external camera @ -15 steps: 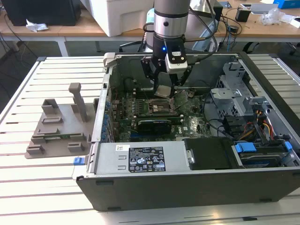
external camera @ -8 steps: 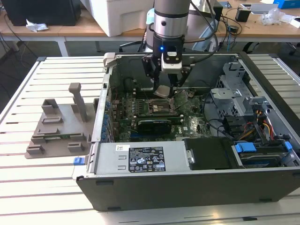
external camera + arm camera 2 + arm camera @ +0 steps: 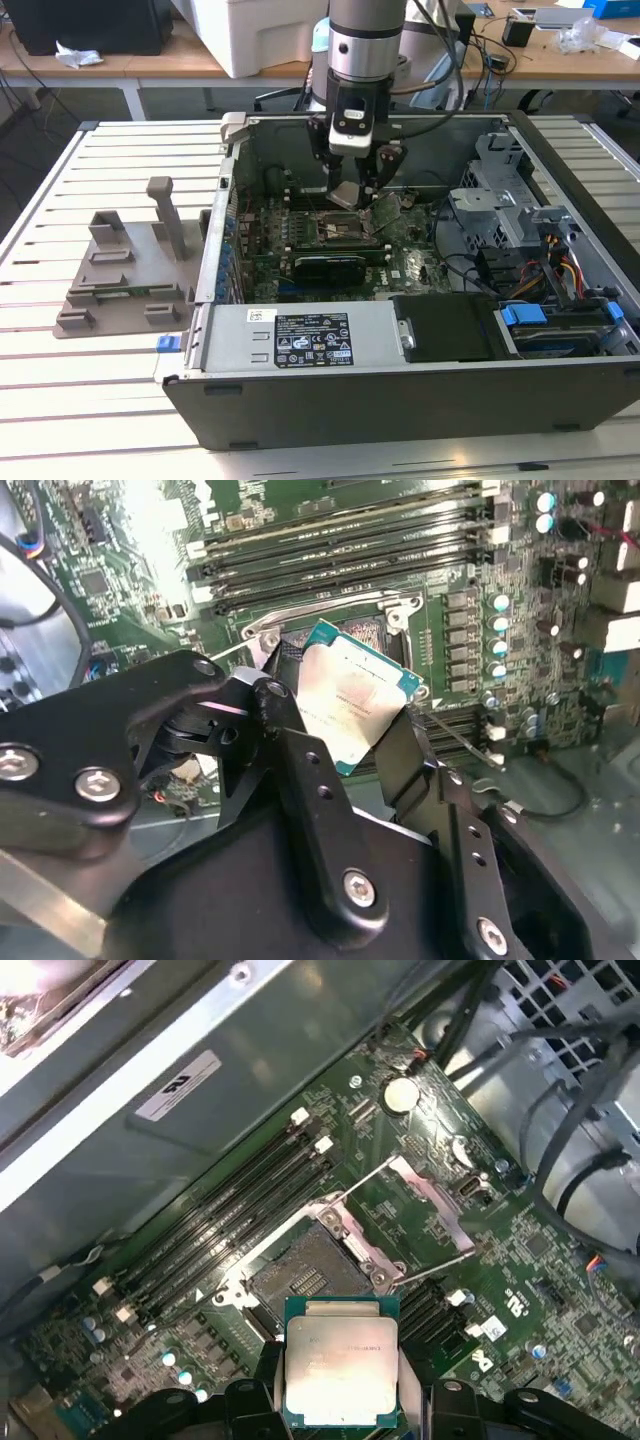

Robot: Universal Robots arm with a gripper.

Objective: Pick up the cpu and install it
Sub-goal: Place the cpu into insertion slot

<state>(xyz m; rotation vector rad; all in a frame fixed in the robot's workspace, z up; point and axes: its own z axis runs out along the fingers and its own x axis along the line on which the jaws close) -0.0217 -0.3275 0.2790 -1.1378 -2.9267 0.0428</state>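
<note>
My gripper (image 3: 350,192) hangs inside the open computer case, shut on the cpu (image 3: 346,194), a flat square chip with a silver top. In both wrist views the black fingers (image 3: 288,742) clamp the cpu (image 3: 350,692) by two opposite edges, and it hangs slightly tilted. The cpu (image 3: 340,1360) is above the motherboard and just to one side of the open socket (image 3: 305,1275), not touching it. The socket's metal load plate (image 3: 432,1203) is swung open beside it. In the exterior view the socket (image 3: 336,229) lies directly below the gripper.
The case wall (image 3: 400,395) surrounds the board. Memory slots (image 3: 225,1225) run beside the socket, and cables (image 3: 570,1150) and a drive cage (image 3: 500,190) crowd one end. A grey moulded tray (image 3: 125,275) with upright posts sits on the slatted table at the exterior view's left.
</note>
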